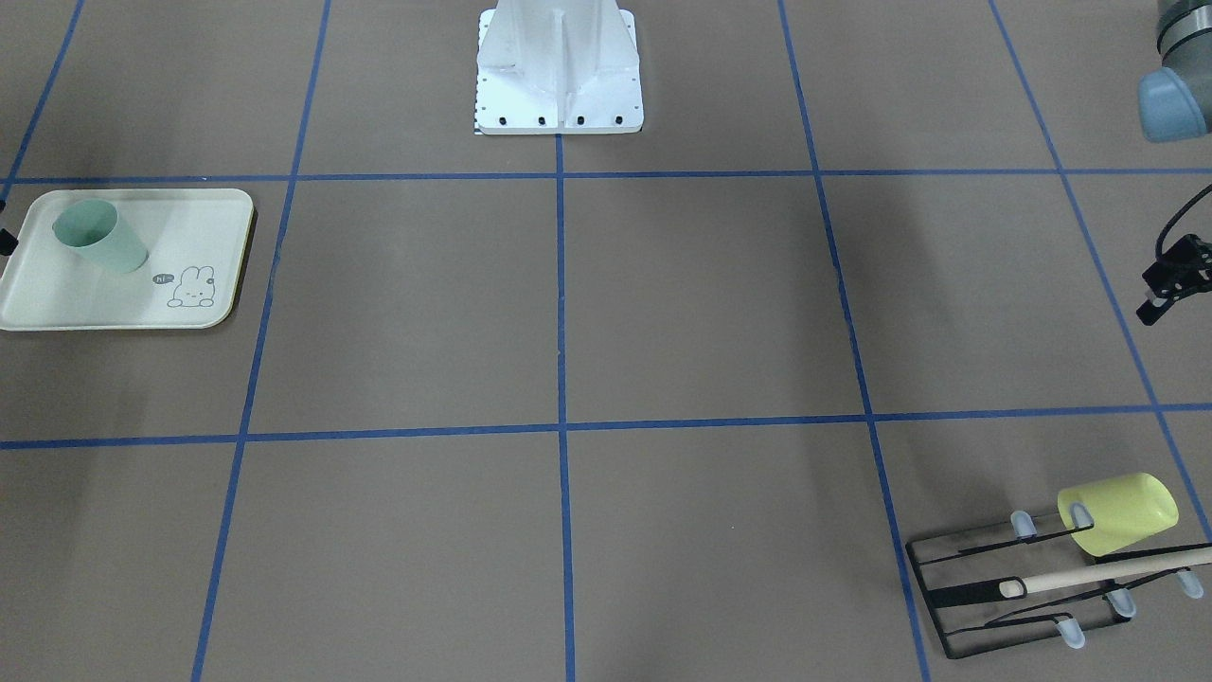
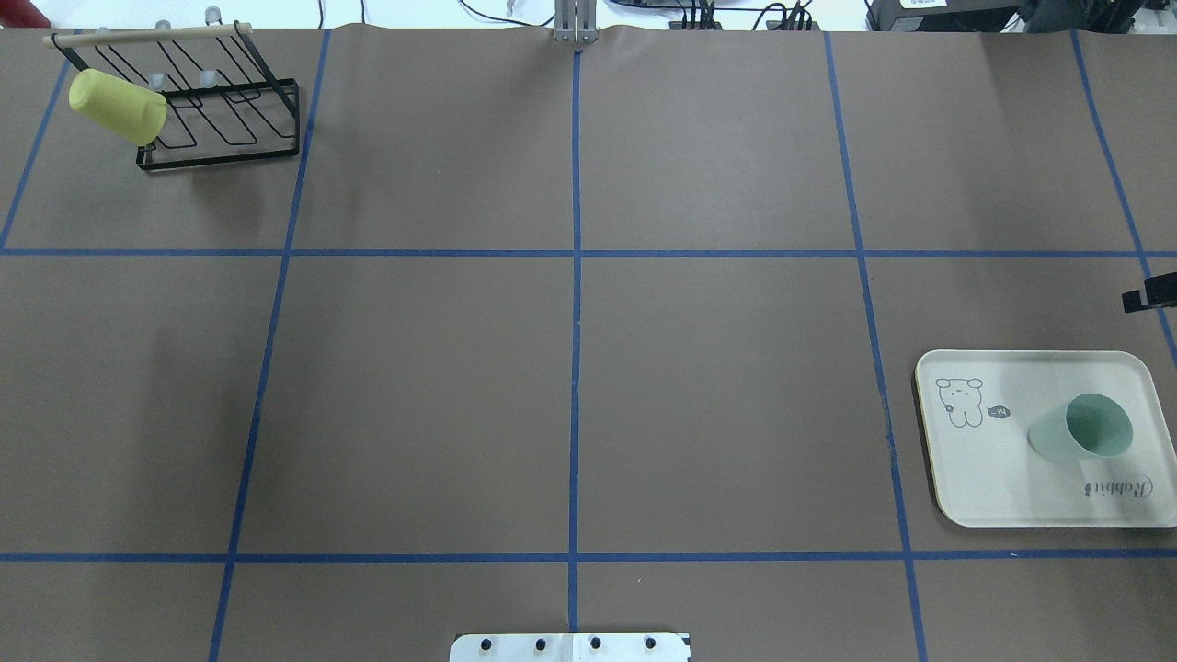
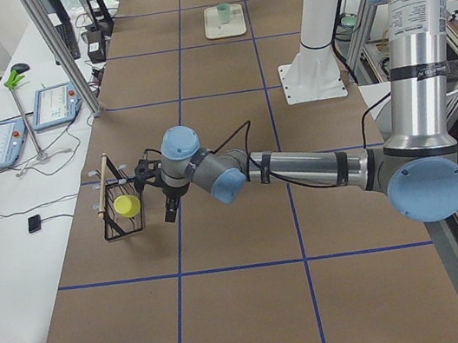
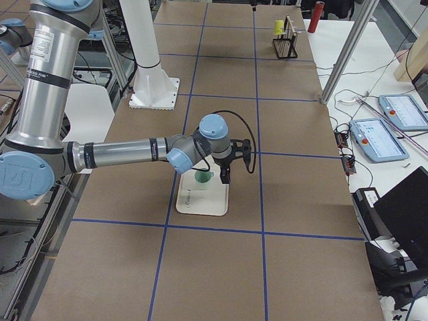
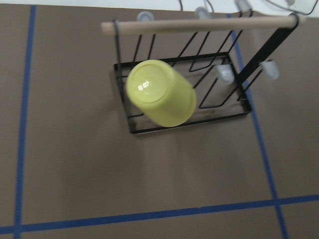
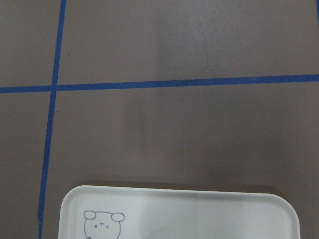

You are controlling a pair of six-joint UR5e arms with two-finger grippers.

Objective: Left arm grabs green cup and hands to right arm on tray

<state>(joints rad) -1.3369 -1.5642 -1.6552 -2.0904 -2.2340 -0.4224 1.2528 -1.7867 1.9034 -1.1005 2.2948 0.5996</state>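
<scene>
The green cup (image 2: 1080, 430) stands upright, mouth up, on the cream tray (image 2: 993, 478) at the table's right side; it also shows in the front-facing view (image 1: 99, 237) on the tray (image 1: 123, 308). No gripper touches it. My right gripper (image 4: 225, 175) hovers just past the tray's far edge, beside the cup (image 4: 202, 178); only a black sliver of it shows in the overhead view (image 2: 1149, 296). My left gripper (image 3: 168, 212) hangs next to the black wire rack, partly cut off in the front-facing view (image 1: 1169, 284). Both are open.
A yellow-green cup (image 5: 160, 93) hangs upside down on a peg of the black wire rack (image 2: 230, 152), which has a wooden rod on top, at the far left corner. The white robot base plate (image 1: 559, 85) sits at the near middle edge. Blue tape lines grid the brown table.
</scene>
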